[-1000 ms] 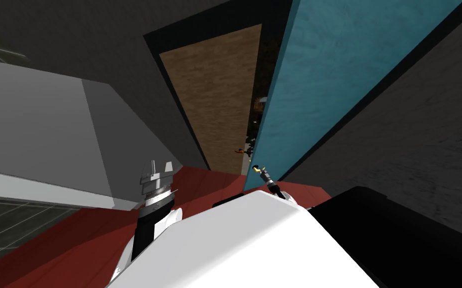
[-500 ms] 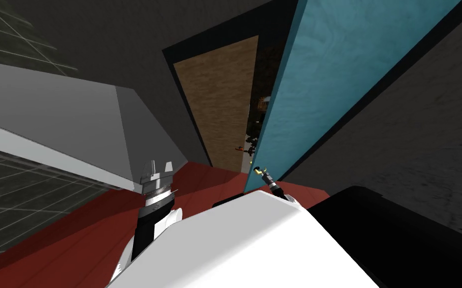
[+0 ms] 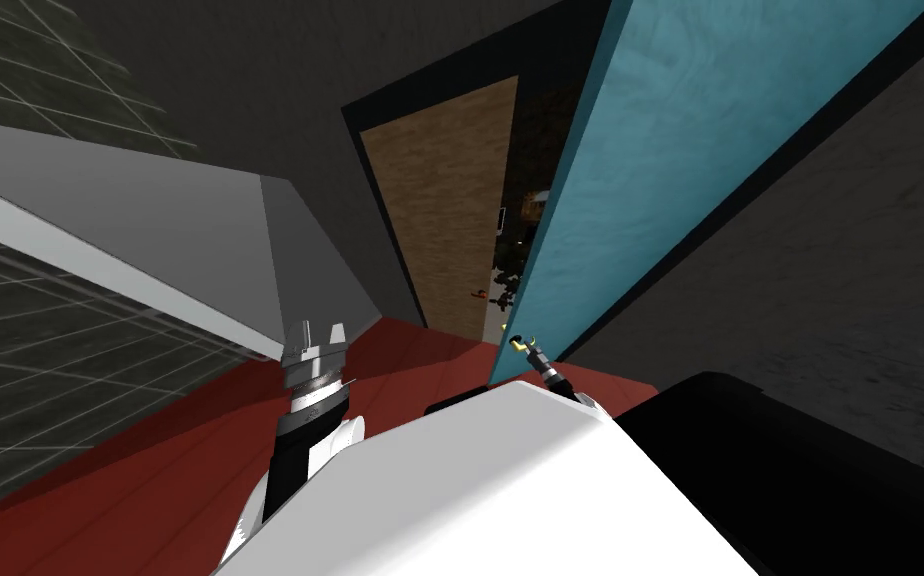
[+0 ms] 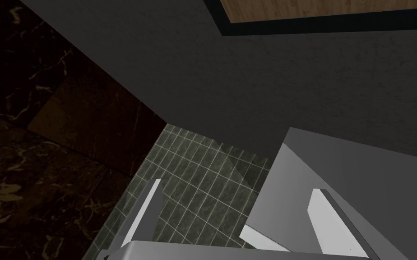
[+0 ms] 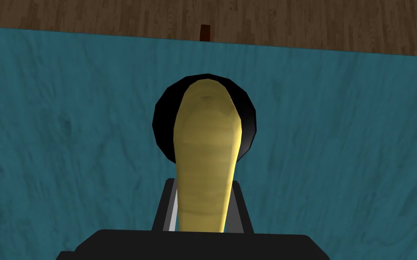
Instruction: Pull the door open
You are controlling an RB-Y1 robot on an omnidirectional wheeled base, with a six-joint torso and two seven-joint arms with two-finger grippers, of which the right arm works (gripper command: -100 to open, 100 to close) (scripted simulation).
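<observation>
The teal door (image 3: 650,170) stands partly swung toward me, with a gap on its left showing a brown wooden surface (image 3: 445,190) beyond. In the right wrist view a yellow lever handle (image 5: 205,153) on a black round plate (image 5: 248,122) juts from the teal door (image 5: 67,135). My right gripper (image 5: 203,216) is shut on that handle, its fingers pressing both sides. In the head view the right gripper (image 3: 522,343) meets the door's lower edge. My left gripper (image 4: 239,216) hangs open and empty beside a grey block; in the head view the left gripper (image 3: 315,345) sits left of the chest.
A grey block-shaped piece of furniture (image 3: 150,240) stands close on my left by the dark wall (image 3: 280,90). Red floor (image 3: 150,460) lies under me, green tiles (image 3: 30,350) further left. A dark wall (image 3: 830,270) runs along the right of the door frame.
The whole head picture has turned, so I have moved: the grey block swung further up-left and the door gap looks a little wider. My right gripper stays on the handle.
</observation>
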